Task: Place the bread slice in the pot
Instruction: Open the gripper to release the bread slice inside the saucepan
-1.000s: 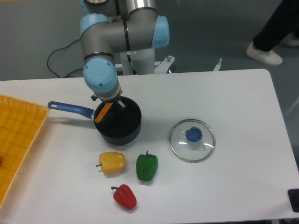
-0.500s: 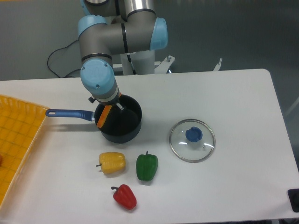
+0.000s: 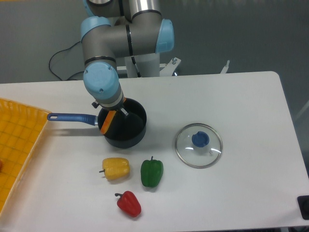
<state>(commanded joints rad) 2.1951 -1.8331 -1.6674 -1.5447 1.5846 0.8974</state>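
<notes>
The pot (image 3: 129, 130), black with a blue handle (image 3: 72, 117) pointing left, sits left of the table's middle. My gripper (image 3: 116, 105) reaches down over the pot's left rim, its fingers mostly hidden under the blue-and-grey wrist. The bread slice (image 3: 107, 123) shows edge-on as a tilted orange strip between the fingers, with its lower end inside the pot by the left wall. The gripper appears shut on it.
A round glass lid with a blue knob (image 3: 199, 144) lies right of the pot. In front of the pot lie a yellow pepper (image 3: 116, 168), a green pepper (image 3: 152, 172) and a red pepper (image 3: 128, 203). A yellow basket (image 3: 19, 145) sits at the left edge.
Over the last second the arm shifted slightly left and the pot slid and turned with it, its handle swinging down to level. Since half a second ago nothing visibly moved.
</notes>
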